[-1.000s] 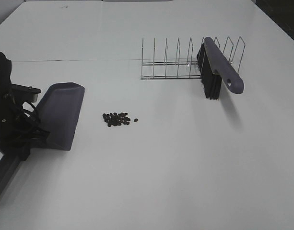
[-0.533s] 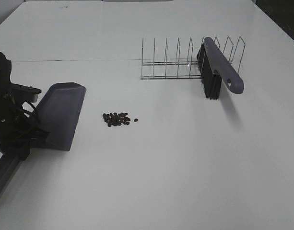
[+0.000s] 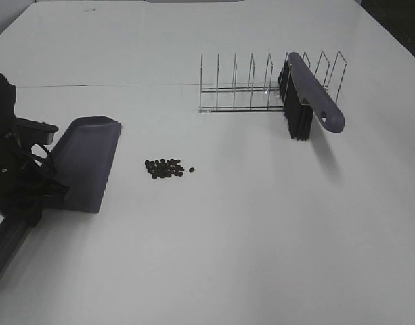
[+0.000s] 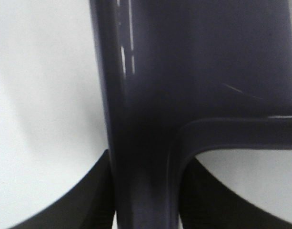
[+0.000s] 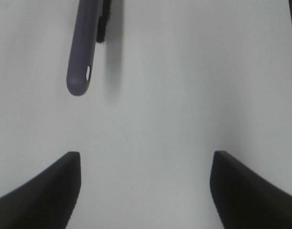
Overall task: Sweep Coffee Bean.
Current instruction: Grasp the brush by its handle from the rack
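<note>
The coffee beans (image 3: 166, 168) lie in a small dark cluster on the white table, just right of the purple-grey dustpan (image 3: 85, 162). My left gripper (image 3: 41, 196) is shut on the dustpan's handle (image 4: 141, 143), with its dark fingers (image 4: 84, 202) on either side of it. The brush (image 3: 309, 95) leans in the wire rack (image 3: 241, 91) at the back right, bristles down. In the right wrist view the brush handle (image 5: 84, 47) lies ahead of my right gripper (image 5: 146, 155), which is open wide, empty and above bare table. The right gripper is out of the high view.
The wire rack has several upright dividers and stands behind and to the right of the beans. A faint seam (image 3: 126, 85) runs across the table behind the dustpan. The table edges lie far off at the back corners.
</note>
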Controlling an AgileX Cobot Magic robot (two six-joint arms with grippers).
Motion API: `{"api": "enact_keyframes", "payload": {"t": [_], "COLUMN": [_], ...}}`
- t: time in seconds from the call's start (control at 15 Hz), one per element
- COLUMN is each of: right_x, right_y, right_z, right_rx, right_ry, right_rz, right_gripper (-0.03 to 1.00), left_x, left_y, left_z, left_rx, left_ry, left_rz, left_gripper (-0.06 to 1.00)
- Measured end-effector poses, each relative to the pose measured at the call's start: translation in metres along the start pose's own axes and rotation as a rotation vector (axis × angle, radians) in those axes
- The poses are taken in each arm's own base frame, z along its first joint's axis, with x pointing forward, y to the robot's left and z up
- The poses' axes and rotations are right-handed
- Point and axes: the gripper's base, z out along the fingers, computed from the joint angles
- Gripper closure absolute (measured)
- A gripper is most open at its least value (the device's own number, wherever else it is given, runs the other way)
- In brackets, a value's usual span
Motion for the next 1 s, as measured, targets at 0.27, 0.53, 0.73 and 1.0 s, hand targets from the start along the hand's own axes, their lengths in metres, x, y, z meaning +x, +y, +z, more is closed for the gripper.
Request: {"api": "enact_keyframes", "payload": {"t": [0.27, 0.53, 0.73, 1.0], "right_x": [-0.088, -0.132, -0.142, -0.139], "right_y": [0.029, 0.053, 0.062, 0.041], "right_z": [0.068, 0.141, 0.193, 0.263], "right_rx": [-0.036, -0.078, -0.103, -0.134], "right_ry": [0.042, 0.077, 0.129, 0.226], "right_rz": [-0.113, -0.140, -0.131, -0.037], "right_gripper": [0.25, 0.25, 0.28, 0.30], "left_x": [0.000, 0.000, 0.000, 0.000], "left_y": [0.000, 0.000, 0.000, 0.000], "left_z": [0.000, 0.000, 0.000, 0.000], "left_rx": [0.002, 0.004, 0.004, 0.004], "left_ry": [-0.001, 0.000, 0.000, 0.000], "left_rz": [0.001, 0.001, 0.002, 0.002], "left_gripper": [0.62, 0.62, 0.62, 0.62]}}
